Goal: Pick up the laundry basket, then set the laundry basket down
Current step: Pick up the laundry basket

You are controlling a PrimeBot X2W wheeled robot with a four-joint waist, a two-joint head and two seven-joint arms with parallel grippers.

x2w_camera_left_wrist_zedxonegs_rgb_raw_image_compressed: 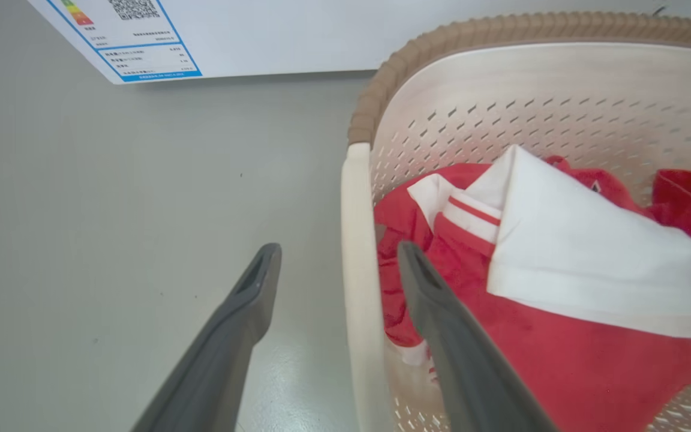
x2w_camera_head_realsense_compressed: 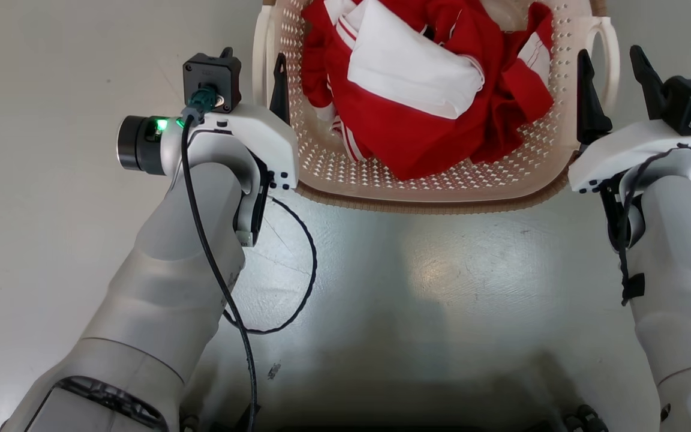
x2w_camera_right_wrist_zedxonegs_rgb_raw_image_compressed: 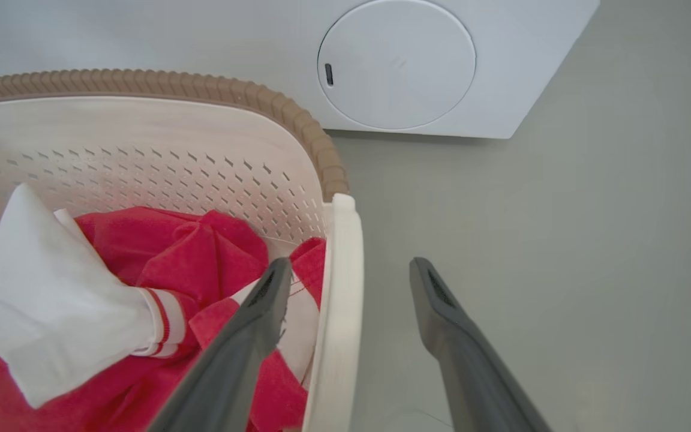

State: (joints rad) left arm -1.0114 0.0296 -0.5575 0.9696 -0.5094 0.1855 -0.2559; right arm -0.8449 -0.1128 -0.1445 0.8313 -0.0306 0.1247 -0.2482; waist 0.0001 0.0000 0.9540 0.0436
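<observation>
The laundry basket (x2w_camera_head_realsense_compressed: 417, 201), cream perforated plastic with a brown woven rim, stands on the grey floor and holds red and white clothes (x2w_camera_head_realsense_compressed: 417, 90). My left gripper (x2w_camera_head_realsense_compressed: 252, 57) is open, its fingers either side of the basket's left loop handle (x2w_camera_head_realsense_compressed: 260, 60). In the left wrist view that handle (x2w_camera_left_wrist_zedxonegs_rgb_raw_image_compressed: 354, 240) runs between the fingers of the left gripper (x2w_camera_left_wrist_zedxonegs_rgb_raw_image_compressed: 338, 246), untouched. My right gripper (x2w_camera_head_realsense_compressed: 609, 54) is open too, straddling the right handle (x2w_camera_head_realsense_compressed: 608, 72). In the right wrist view one finger of the right gripper (x2w_camera_right_wrist_zedxonegs_rgb_raw_image_compressed: 350, 262) is inside the basket (x2w_camera_right_wrist_zedxonegs_rgb_raw_image_compressed: 141, 138) and one outside the handle (x2w_camera_right_wrist_zedxonegs_rgb_raw_image_compressed: 342, 312).
A white washing machine with a round door (x2w_camera_right_wrist_zedxonegs_rgb_raw_image_compressed: 396, 63) stands just beyond the basket; its energy label (x2w_camera_left_wrist_zedxonegs_rgb_raw_image_compressed: 141, 54) appears in the left wrist view. A black cable (x2w_camera_head_realsense_compressed: 309, 264) loops off my left forearm. Bare grey floor (x2w_camera_head_realsense_compressed: 441, 288) lies between me and the basket.
</observation>
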